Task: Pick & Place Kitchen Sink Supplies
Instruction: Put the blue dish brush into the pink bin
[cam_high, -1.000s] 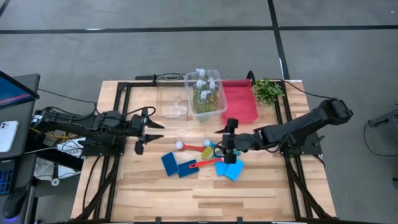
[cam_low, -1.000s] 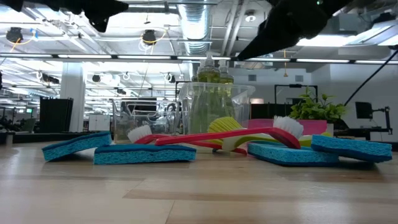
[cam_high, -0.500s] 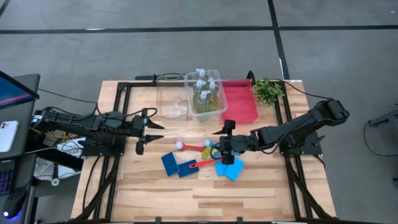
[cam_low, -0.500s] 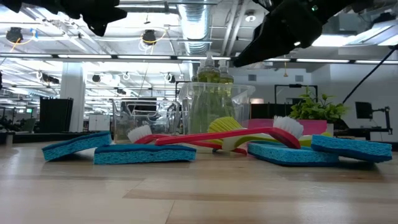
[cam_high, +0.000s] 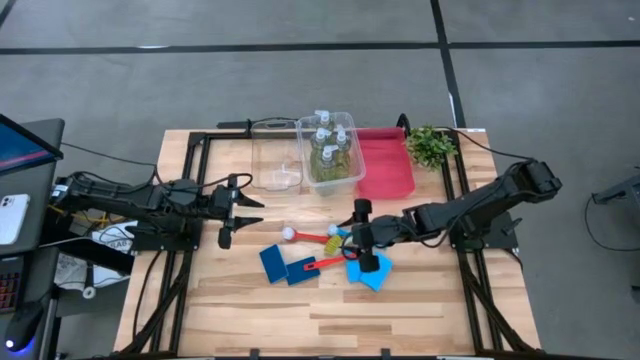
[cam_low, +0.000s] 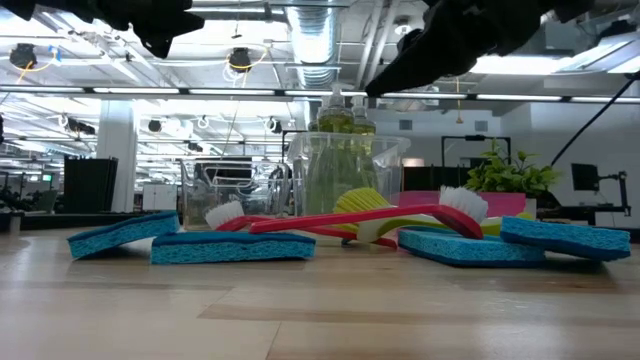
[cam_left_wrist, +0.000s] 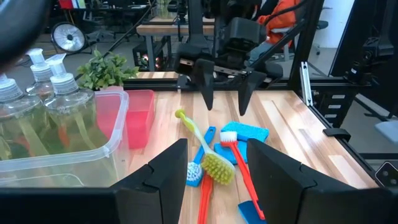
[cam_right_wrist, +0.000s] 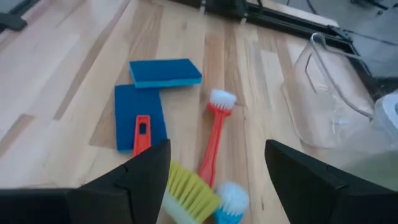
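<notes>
Crowding the brushes (cam_high: 318, 238): sponges (cam_high: 285, 266), bins (cam_high: 330, 150)

Even overhead lighting is falling on the table (cam_high: 240, 300), casting soft shadows. Ceiling fixtures are glaring in the low view; wrist-view foreground fingers (cam_right_wrist: 146, 180) are blurring.

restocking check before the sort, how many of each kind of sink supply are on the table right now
bottles: 4
sponges: 4
brushes: 4
total: 12
</notes>
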